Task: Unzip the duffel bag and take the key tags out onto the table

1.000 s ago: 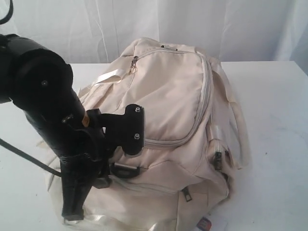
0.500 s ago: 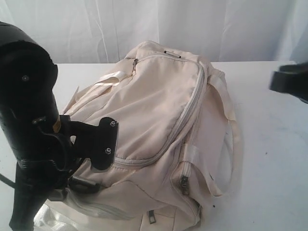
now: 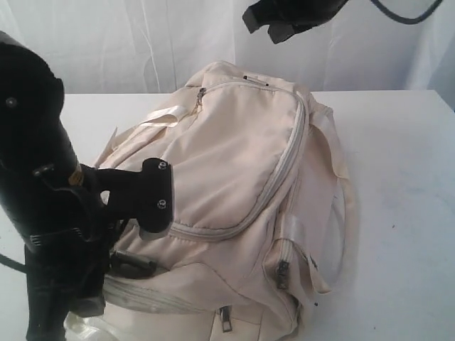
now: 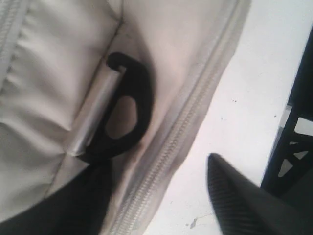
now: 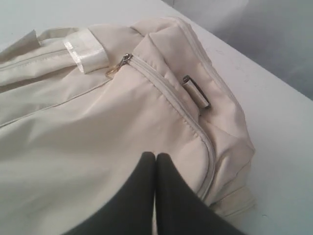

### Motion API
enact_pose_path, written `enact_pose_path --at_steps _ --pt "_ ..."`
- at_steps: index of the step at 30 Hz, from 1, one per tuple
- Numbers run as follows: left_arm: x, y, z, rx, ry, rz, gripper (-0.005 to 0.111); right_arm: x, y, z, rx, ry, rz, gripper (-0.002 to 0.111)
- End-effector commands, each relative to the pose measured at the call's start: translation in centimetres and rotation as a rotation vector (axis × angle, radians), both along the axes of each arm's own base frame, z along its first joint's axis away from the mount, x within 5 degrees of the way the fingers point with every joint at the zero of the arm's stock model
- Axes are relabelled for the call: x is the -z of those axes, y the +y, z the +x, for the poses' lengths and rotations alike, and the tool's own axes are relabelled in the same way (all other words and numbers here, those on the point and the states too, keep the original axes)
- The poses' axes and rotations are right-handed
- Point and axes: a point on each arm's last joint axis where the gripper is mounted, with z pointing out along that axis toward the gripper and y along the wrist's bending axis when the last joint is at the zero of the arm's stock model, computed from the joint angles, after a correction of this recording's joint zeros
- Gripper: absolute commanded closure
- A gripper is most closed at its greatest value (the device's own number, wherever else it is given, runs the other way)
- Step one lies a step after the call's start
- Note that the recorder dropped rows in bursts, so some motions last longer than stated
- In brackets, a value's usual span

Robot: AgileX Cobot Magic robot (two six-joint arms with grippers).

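The cream duffel bag (image 3: 234,177) lies on the white table (image 3: 398,177), and its curved top zipper (image 3: 284,170) looks closed. My left arm (image 3: 43,177) reaches in at the bag's near left end. In the left wrist view my left gripper (image 4: 156,166) is open, straddling a zipper seam (image 4: 181,132) beside the black D-ring (image 4: 129,112). One fingertip (image 4: 230,186) hangs over bare table. My right gripper (image 3: 284,18) hovers high above the bag's far end, shut (image 5: 156,155) on nothing. The key tags are hidden.
A metal zipper pull (image 5: 124,61) lies at the bag's far corner, with a second pull (image 5: 195,90) next to it. A side pocket zipper pull (image 3: 282,273) faces the front. A strap handle (image 3: 341,213) droops on the right. White curtain behind.
The bag's near end shifted left and toward the front along with my left arm. My right gripper came in from the right edge and now hangs above the bag.
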Motion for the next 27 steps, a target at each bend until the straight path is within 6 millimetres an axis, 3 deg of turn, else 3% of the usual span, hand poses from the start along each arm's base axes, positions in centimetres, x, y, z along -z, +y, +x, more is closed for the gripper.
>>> enact_pose_path --at_steps 1,4,6,8,10,11,13,15,16,21,27 --pt "-1.9 0.4 -0.8 -0.032 -0.016 -0.078 0.028 0.0 0.5 1.5 -0.014 0.003 -0.065 0.108" --pt "-5.3 1.1 -1.2 -0.026 -0.122 -0.167 0.043 0.2 0.6 2.1 -0.015 0.020 -0.091 0.108" --pt "-7.8 2.2 -0.9 -0.108 -0.286 -0.232 0.057 0.4 0.6 2.6 -0.010 0.028 -0.099 0.108" --pt "-10.1 4.4 1.2 -0.365 -0.632 -0.229 0.086 1.0 0.7 3.0 -0.047 0.050 -0.141 0.108" --pt "-11.1 6.1 3.3 -0.567 -0.807 -0.243 0.106 1.5 0.9 3.4 -0.060 0.077 -0.164 0.108" --pt "-11.0 6.5 4.1 -0.612 -0.823 -0.249 0.107 1.6 1.0 3.6 -0.075 0.074 -0.174 0.108" --pt "-9.4 7.7 6.9 -0.738 -0.738 -0.268 0.107 1.6 1.4 4.2 -0.094 0.050 -0.178 0.108" --pt "-6.8 8.5 9.6 -0.782 -0.520 -0.357 0.107 2.0 2.4 4.3 -0.133 0.037 -0.188 0.108" --pt "-5.8 8.4 10.7 -0.770 -0.319 -0.480 0.107 2.4 3.6 4.1 -0.206 0.021 -0.203 0.108" --pt "-4.9 7.8 11.7 -0.585 0.088 -0.710 0.107 4.7 8.4 3.7 -0.470 -0.129 -0.234 0.108" --pt "-3.4 8.0 12.6 -0.591 0.129 -0.668 0.107 9.5 12.9 3.4 -0.753 -0.272 -0.378 0.107"
